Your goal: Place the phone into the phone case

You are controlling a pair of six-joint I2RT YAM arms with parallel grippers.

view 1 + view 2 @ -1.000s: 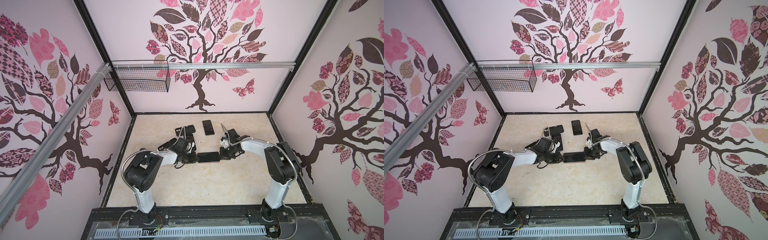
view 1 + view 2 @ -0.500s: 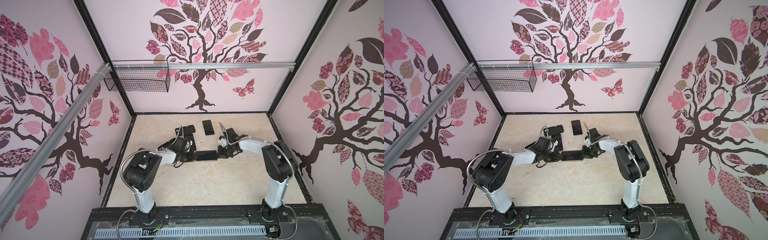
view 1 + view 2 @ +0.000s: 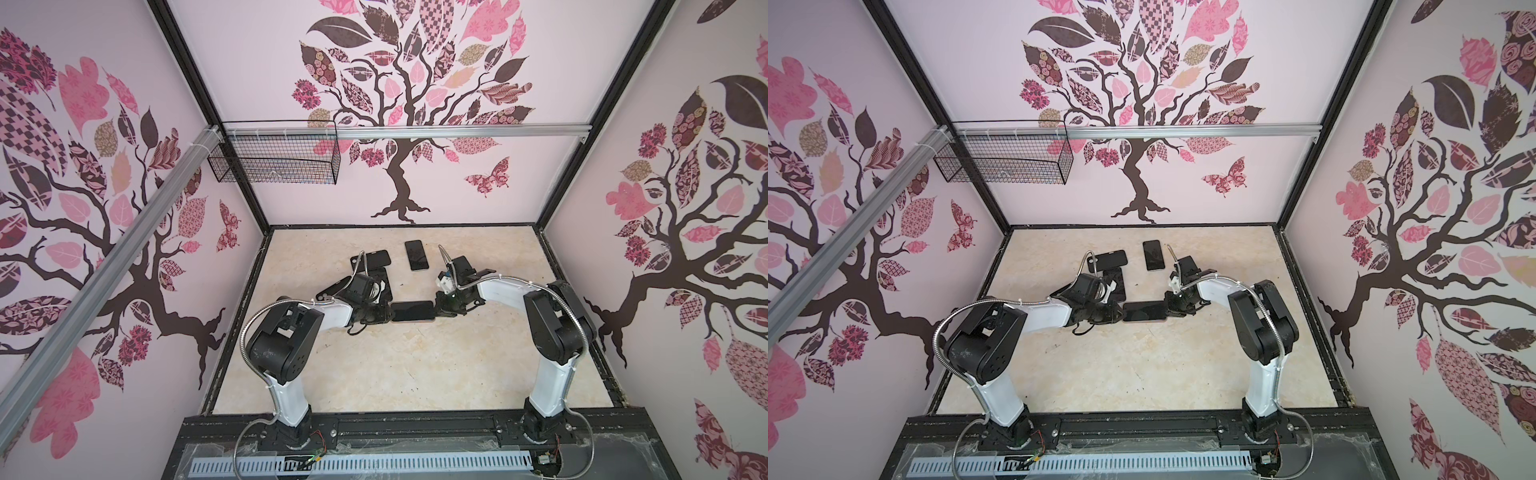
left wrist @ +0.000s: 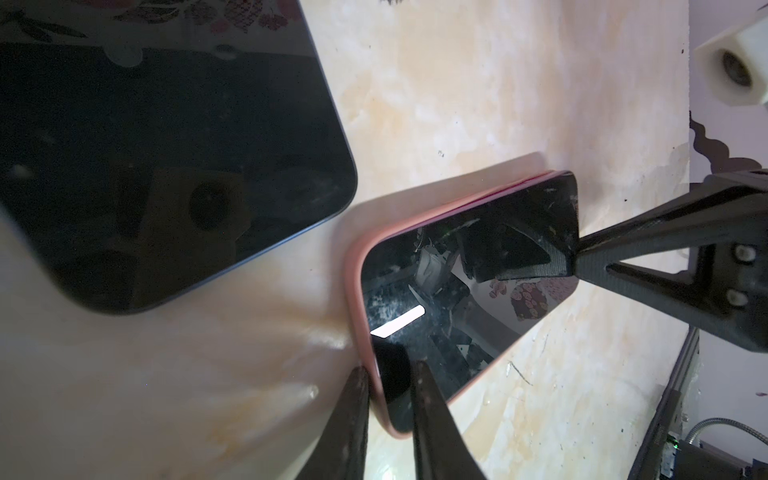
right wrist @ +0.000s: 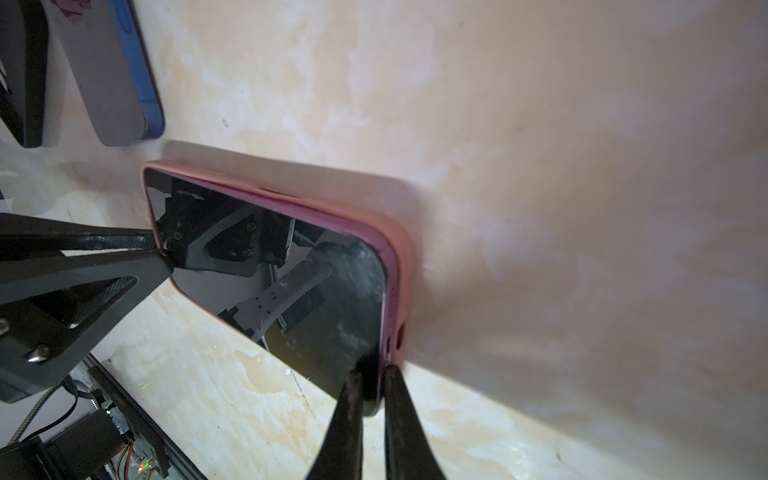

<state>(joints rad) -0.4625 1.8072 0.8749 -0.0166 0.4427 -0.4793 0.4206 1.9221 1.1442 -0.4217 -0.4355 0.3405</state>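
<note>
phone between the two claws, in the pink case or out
In. The pink case rim wraps the edges of the phone in both wrist views; fully seated at every corner, cannot tell.

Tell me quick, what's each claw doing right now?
Left claw: closed on one end of the phone in its pink case.
Right claw: closed on the opposite end.

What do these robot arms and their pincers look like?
The left arm and right arm match: white tubular links between chunky black joints, a ribbed silver hose looping along each. The left gripper and right gripper each end in two slim, tapering black fingers.
</note>
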